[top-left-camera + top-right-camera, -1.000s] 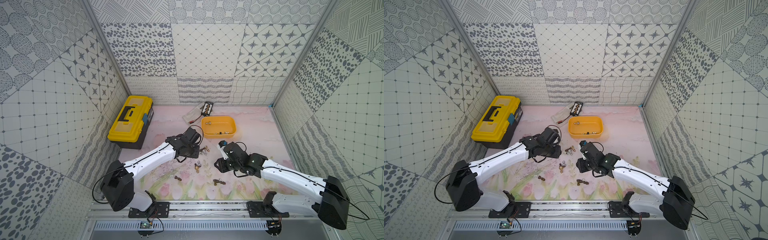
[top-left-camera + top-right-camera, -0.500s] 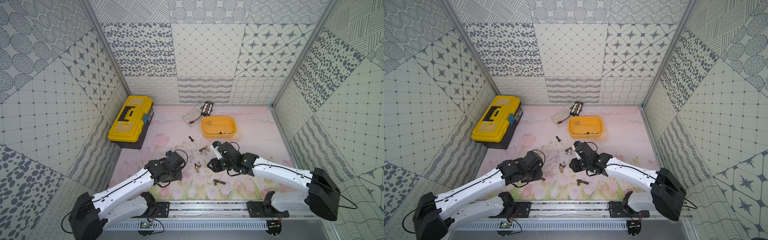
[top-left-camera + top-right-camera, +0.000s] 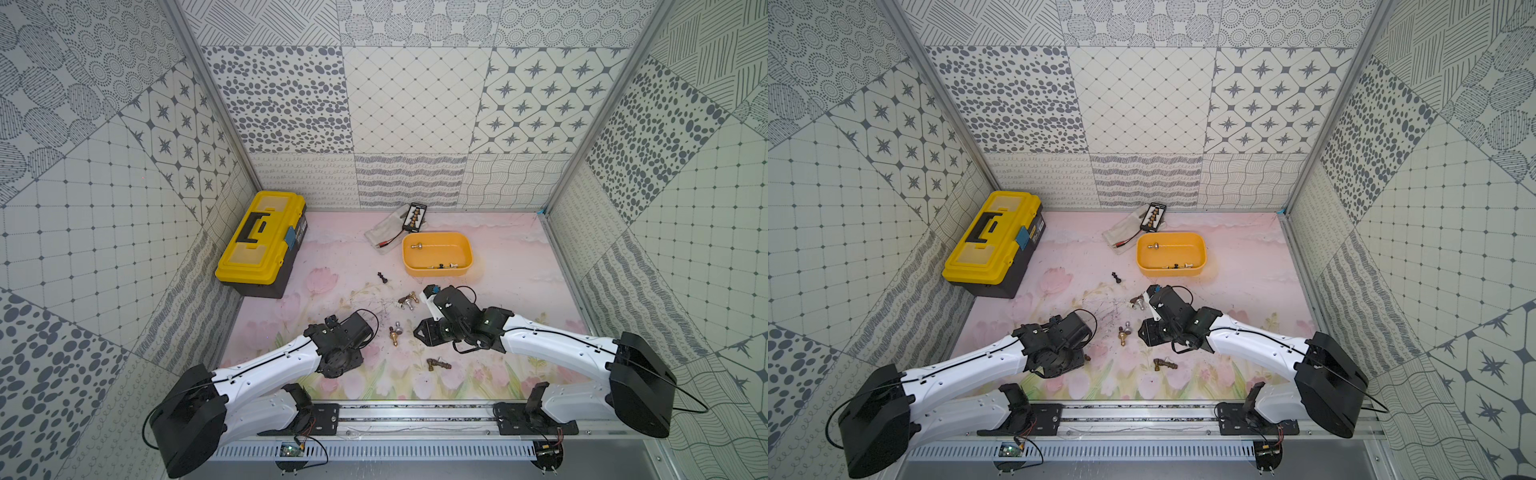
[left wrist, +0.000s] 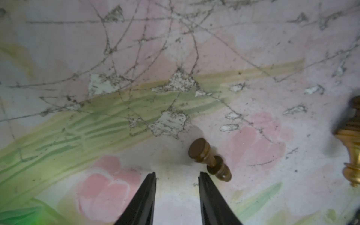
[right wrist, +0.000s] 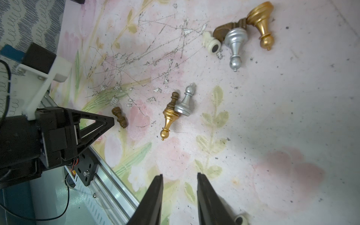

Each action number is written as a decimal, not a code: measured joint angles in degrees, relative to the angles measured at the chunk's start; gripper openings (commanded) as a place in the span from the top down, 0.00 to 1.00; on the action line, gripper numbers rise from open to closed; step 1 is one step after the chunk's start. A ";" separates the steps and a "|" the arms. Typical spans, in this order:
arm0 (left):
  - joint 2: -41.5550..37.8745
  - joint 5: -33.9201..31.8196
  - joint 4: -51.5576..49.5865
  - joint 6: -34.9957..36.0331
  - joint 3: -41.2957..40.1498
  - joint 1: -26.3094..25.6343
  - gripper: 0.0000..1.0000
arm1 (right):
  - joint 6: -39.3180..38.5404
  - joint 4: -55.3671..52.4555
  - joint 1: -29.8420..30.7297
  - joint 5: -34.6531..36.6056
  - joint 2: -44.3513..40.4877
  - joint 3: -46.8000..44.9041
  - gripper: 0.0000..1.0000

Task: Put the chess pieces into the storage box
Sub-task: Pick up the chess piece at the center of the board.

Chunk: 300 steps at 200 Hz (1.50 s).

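Left wrist view: left end effector low over the pink floral surface, jaws spread, nothing between them. A brown pawn lies on its side just beside one fingertip, not gripped.

Right wrist view: right end effector likewise spread and empty. Ahead of it a gold piece lies touching a silver pawn. Farther off is a mixed cluster of gold, silver, brown and white pieces.

In both top views the storage box sits toward the back of the surface, apart from both arms, with a few chess pieces lying inside. A small black piece sits alone between the yellow toolbox and the storage box.
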 measured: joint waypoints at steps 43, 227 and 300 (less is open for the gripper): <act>3.41 0.68 3.80 0.00 0.39 0.00 0.57 | 0.66 0.24 0.00 -0.02 0.00 -1.03 0.64; 15.21 -0.31 4.48 9.22 6.88 0.39 0.72 | 1.09 2.75 0.00 -1.14 1.46 -1.44 0.64; 17.59 0.15 3.52 12.41 9.73 0.42 0.90 | 0.94 2.71 0.00 -0.63 2.36 -1.31 0.63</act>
